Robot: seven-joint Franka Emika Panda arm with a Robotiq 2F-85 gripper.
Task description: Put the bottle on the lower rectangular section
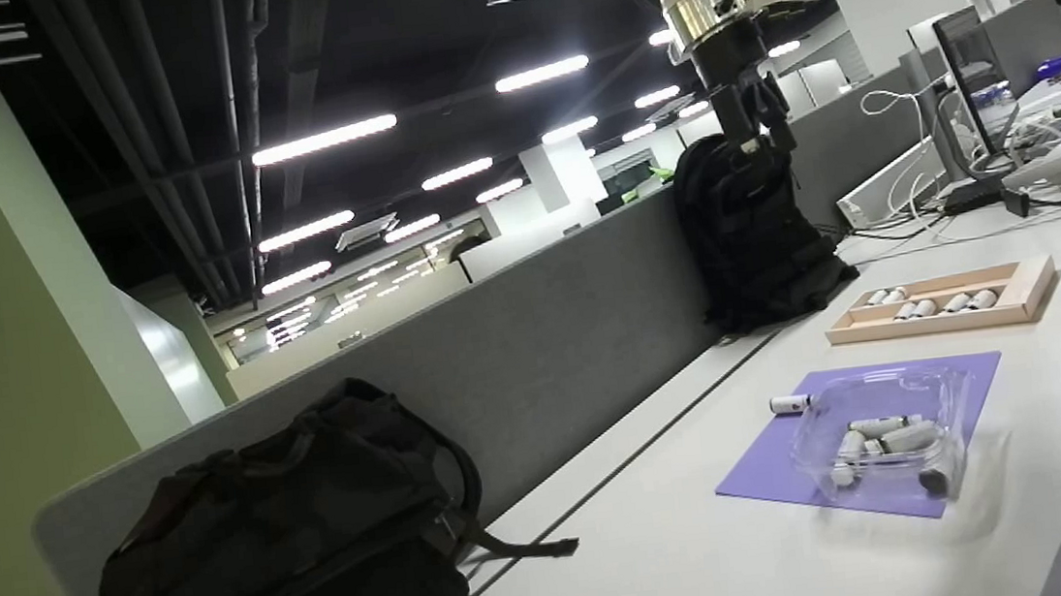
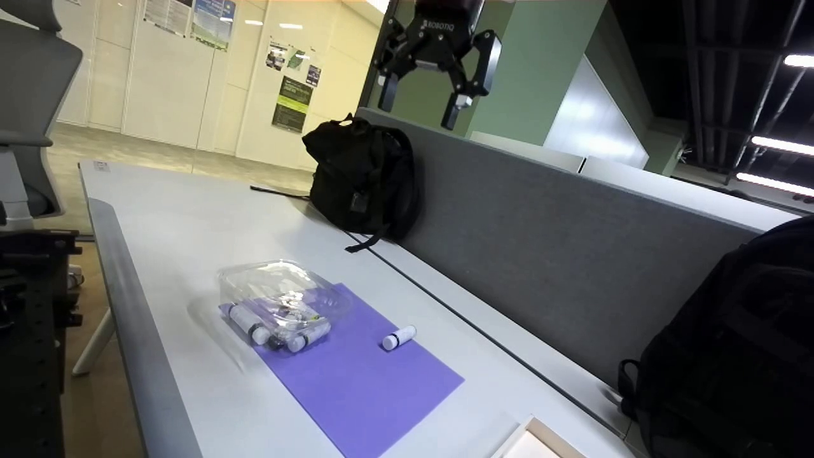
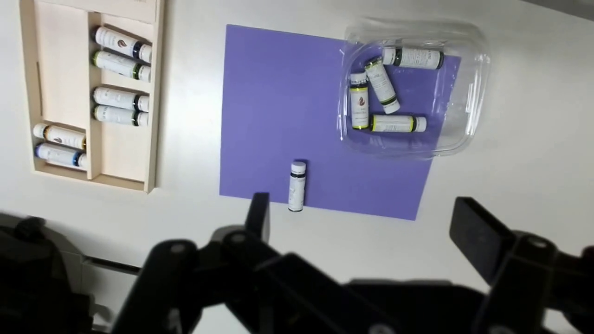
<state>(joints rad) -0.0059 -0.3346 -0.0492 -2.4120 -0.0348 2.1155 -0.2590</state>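
A white-labelled bottle (image 3: 297, 188) lies alone on the edge of the purple mat (image 3: 278, 102); it also shows in both exterior views (image 1: 791, 404) (image 2: 399, 338). The light-wood tray (image 3: 154, 139) has long rectangular compartments. The left one (image 3: 62, 83) holds two bottles at its bottom end. The right one (image 3: 123, 155) holds several bottles, with bare wood at its lower end. I cannot tell which is the lower section. Only a tray corner (image 2: 553, 439) shows in an exterior view. My gripper (image 3: 362, 208) is open and empty, high above the table in both exterior views (image 1: 766, 147) (image 2: 420, 108).
A clear plastic container (image 3: 471, 102) with several bottles stands partly on the mat. Black backpacks (image 1: 299, 525) (image 1: 749, 238) lean on the grey divider (image 1: 582, 322) along the table's back. A monitor and cables (image 1: 967, 81) stand beyond the tray.
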